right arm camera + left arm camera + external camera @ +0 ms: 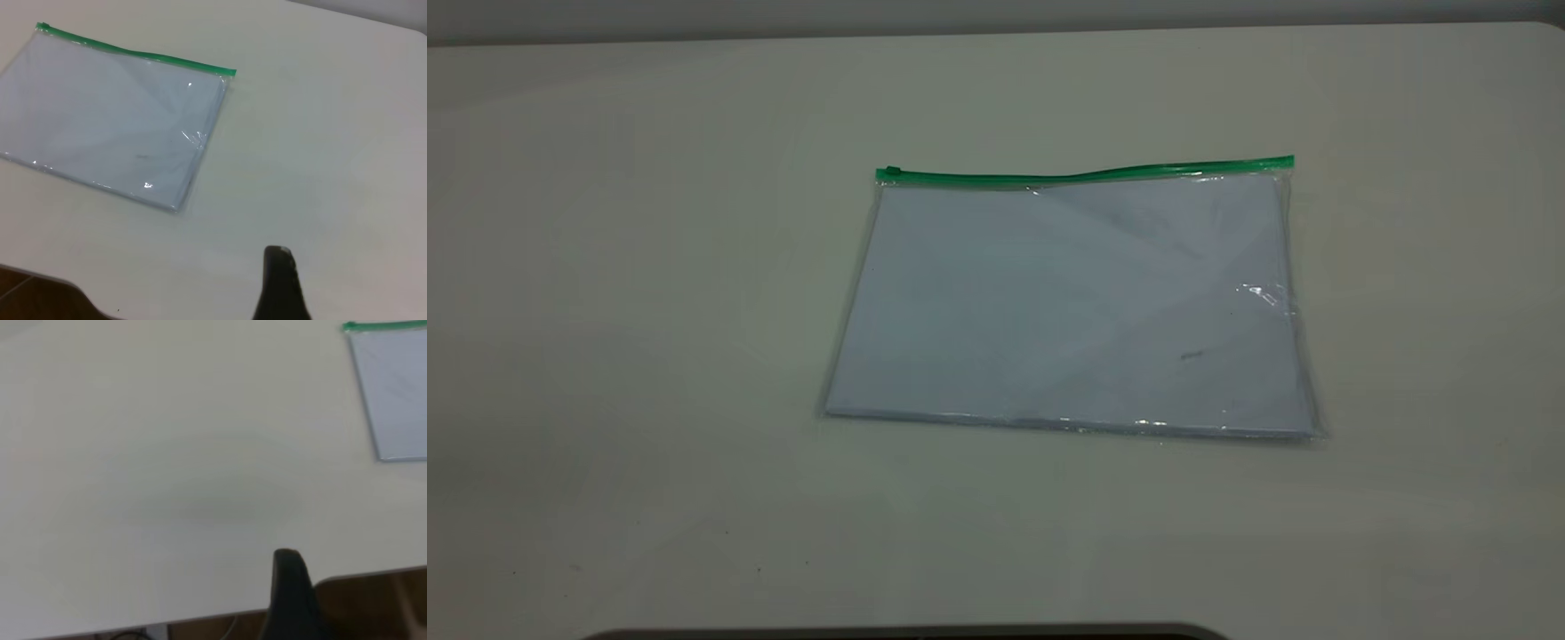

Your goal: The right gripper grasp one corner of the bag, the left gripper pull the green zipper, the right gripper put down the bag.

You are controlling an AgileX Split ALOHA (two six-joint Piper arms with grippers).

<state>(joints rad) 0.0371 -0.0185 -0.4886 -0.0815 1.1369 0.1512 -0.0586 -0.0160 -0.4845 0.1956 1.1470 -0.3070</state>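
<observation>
Well above the bare table (167, 487), near its front edge, sits the left gripper (288, 587). Only one dark finger tip shows in the left wrist view, so I cannot tell if it is wide or narrow. It touches nothing, and the bag is well away from it, off at one corner of that view.

Over on the other side, the right gripper (280, 280) also hangs above the table, and again only one dark tip shows, so I cannot tell how it stands. It holds nothing. The bag is well apart from it too.

Out in the middle of the table lies the bag (1072, 307), flat, with pale sheets inside. The green zipper (1085, 174) runs along its far long edge. The little slider tab (891, 171) sits at the left end. The corner (1288, 167) at the right end lies on the table, with a shiny wrinkle (1267, 295) down that short side.
</observation>
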